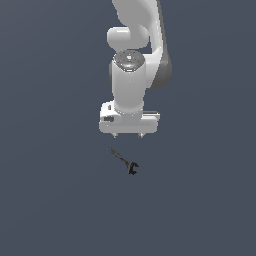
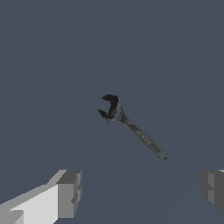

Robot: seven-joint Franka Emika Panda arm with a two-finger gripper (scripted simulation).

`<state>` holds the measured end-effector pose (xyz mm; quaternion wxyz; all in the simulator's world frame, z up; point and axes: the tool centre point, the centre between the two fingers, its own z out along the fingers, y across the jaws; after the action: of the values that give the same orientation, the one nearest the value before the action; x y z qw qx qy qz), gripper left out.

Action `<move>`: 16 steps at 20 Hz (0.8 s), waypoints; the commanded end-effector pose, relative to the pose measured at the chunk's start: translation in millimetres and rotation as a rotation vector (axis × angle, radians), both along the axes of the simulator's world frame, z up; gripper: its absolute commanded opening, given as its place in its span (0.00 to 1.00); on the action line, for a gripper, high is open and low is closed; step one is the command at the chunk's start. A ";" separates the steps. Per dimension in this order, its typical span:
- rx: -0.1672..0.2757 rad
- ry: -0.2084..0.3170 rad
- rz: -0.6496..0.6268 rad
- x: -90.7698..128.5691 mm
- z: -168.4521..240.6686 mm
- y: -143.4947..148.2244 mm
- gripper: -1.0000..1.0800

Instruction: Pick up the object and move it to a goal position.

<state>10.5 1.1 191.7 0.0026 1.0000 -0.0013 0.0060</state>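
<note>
The object is a tiny dark grey-black tool [image 1: 123, 160] with a slender shaft and a forked claw end, lying flat on the dark blue-grey surface. It lies just in front of and below my white gripper [image 1: 128, 135] in the exterior view. The wrist view shows the tool [image 2: 131, 126] lying diagonally, claw end away from the fingers. My gripper [image 2: 140, 192] is open and empty, its two grey fingertips [image 2: 70, 192] spread wide apart. The tool lies beyond the gap between them, untouched.
The white arm [image 1: 135, 60] rises above the gripper toward the top of the exterior view. The dark blue-grey surface [image 1: 50, 200] spreads all around.
</note>
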 end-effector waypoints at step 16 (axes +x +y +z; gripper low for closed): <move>0.019 -0.008 -0.001 -1.5 5.1 -0.1 0.96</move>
<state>9.0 1.2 197.5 -0.0073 0.9999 -0.0034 0.0104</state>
